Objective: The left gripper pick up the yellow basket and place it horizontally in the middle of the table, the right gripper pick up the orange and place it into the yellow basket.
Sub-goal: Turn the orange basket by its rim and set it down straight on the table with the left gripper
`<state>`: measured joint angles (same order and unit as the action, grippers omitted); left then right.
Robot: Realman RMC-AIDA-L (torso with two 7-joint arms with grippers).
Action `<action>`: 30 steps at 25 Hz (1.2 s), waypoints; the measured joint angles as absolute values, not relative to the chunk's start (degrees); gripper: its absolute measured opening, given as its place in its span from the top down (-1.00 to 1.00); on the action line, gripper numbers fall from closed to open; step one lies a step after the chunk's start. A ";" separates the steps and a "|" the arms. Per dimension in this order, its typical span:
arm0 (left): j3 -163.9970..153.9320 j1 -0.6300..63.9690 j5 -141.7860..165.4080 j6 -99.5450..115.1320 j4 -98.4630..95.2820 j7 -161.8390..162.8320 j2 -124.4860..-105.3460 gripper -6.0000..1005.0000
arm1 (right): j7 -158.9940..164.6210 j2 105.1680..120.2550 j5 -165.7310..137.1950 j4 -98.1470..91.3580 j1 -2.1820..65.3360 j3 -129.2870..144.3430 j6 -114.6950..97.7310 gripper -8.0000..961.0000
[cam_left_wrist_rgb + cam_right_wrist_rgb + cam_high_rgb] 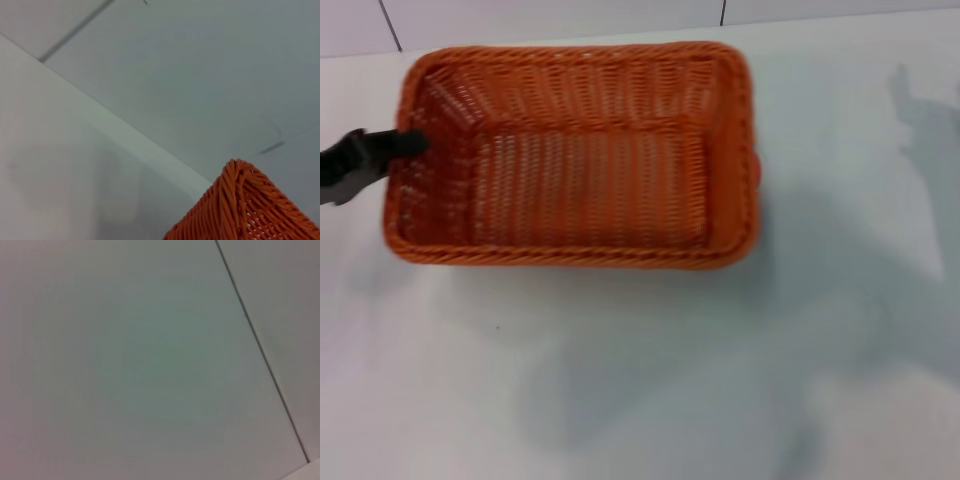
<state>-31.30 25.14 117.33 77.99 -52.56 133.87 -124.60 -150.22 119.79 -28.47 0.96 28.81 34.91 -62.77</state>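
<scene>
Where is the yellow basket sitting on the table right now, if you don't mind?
In the head view, the yellow basket sits toward the table's far edge, left of centre, with the left gripper at its left rim.

Yellow basket (580,155) on bench (640,380), toward far edge, left of centre, long side across. Left tool (405,143) at basket's left rim. Orange (758,168) barely visible behind basket's right wall.

lab-like test bench | plain white table (640,400) | tiled wall (570,20)
</scene>
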 joint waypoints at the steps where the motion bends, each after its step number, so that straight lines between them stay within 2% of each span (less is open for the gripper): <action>1: -32.56 25.22 116.45 77.38 -52.07 133.85 -124.62 0.65 | -150.22 119.80 -28.48 0.96 28.81 34.83 -62.75 -0.72; 13: -38.98 25.51 110.73 71.48 -52.59 133.63 -123.93 0.65 | -150.20 119.80 -28.48 0.96 28.65 34.68 -62.72 -0.72; 30: -33.48 16.41 111.10 74.97 -59.03 134.46 -124.01 0.65 | -150.20 119.80 -28.47 0.96 29.21 34.18 -61.79 -0.72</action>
<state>-33.48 16.41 111.10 74.97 -59.03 134.46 -124.01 -150.20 119.80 -28.48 0.96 29.21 34.19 -61.79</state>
